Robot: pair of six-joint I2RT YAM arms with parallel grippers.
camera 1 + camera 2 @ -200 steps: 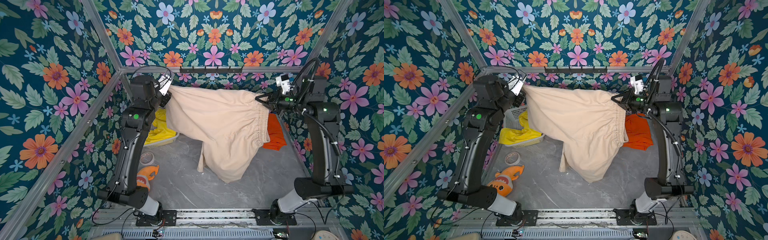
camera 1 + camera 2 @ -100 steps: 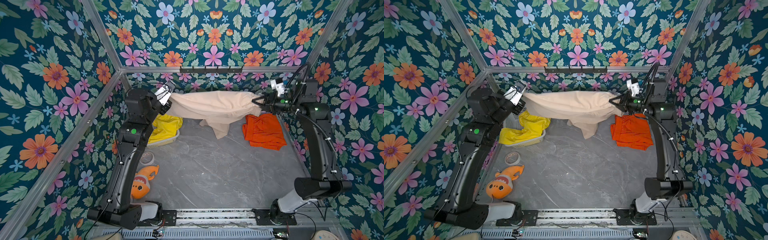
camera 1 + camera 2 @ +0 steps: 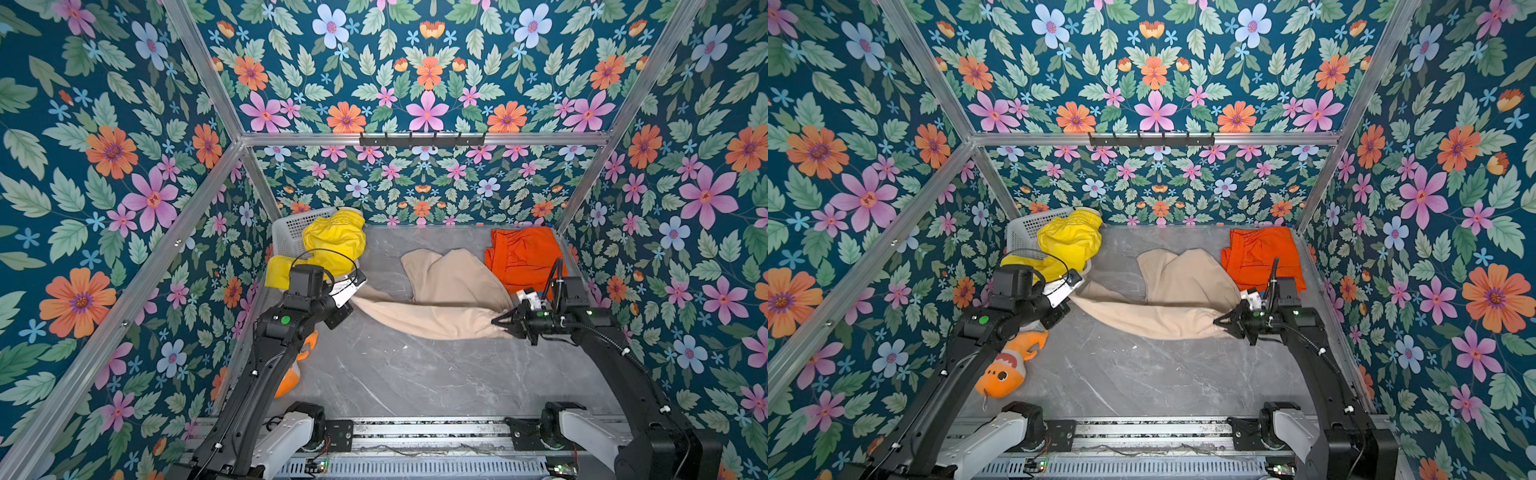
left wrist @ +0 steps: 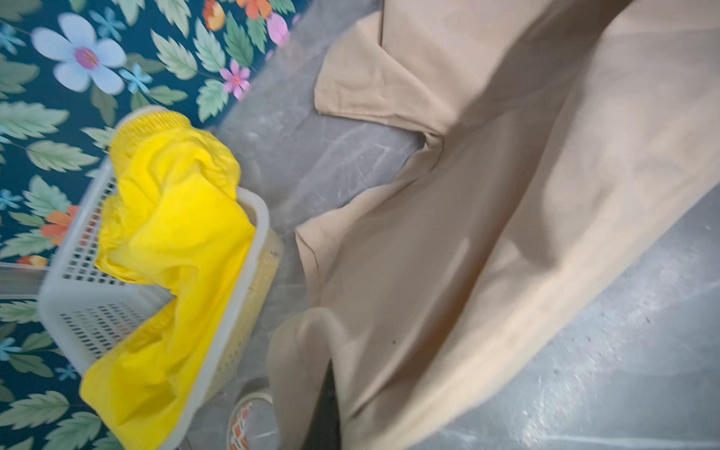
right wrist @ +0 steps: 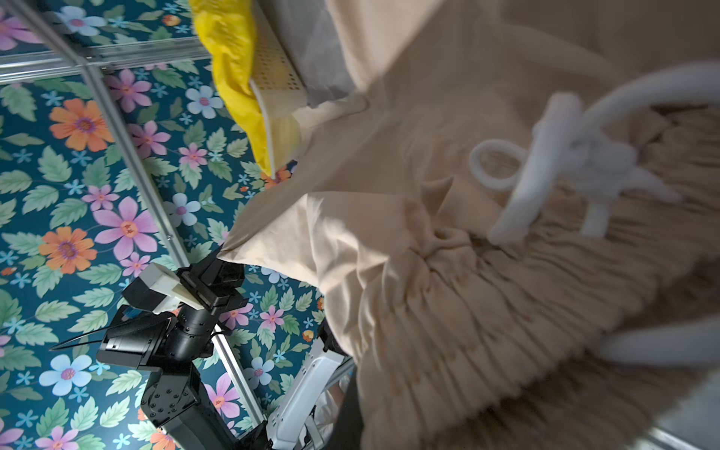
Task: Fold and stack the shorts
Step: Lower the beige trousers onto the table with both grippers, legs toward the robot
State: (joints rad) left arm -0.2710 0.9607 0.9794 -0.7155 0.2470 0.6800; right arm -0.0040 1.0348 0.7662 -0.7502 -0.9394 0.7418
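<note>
The beige shorts [image 3: 440, 299] [image 3: 1175, 299] are stretched across the middle of the table, one leg lying toward the back and the other stretched to my left gripper. My left gripper [image 3: 352, 297] [image 3: 1074, 296] is shut on the end of that leg, and a dark finger [image 4: 329, 413] shows against the cloth [image 4: 467, 233]. My right gripper [image 3: 498, 322] [image 3: 1219, 322] is shut on the gathered waistband [image 5: 467, 311], next to the white drawstring [image 5: 545, 167]. The yellow shorts [image 3: 332, 243] [image 3: 1069, 239] [image 4: 175, 233] hang over the basket at back left. At back right the orange shorts [image 3: 521, 257] [image 3: 1260, 253] lie folded.
A white perforated basket [image 3: 291, 228] [image 3: 1025, 228] [image 4: 89, 323] stands in the back left corner. An orange plush fish [image 3: 1005, 368] lies at front left beside the left arm. A tape roll [image 4: 253, 420] sits near the basket. Flowered walls close in three sides.
Both arms have come down and toward the front, carrying the beige shorts from high at the back to low over the table. One leg now rests on the table.
</note>
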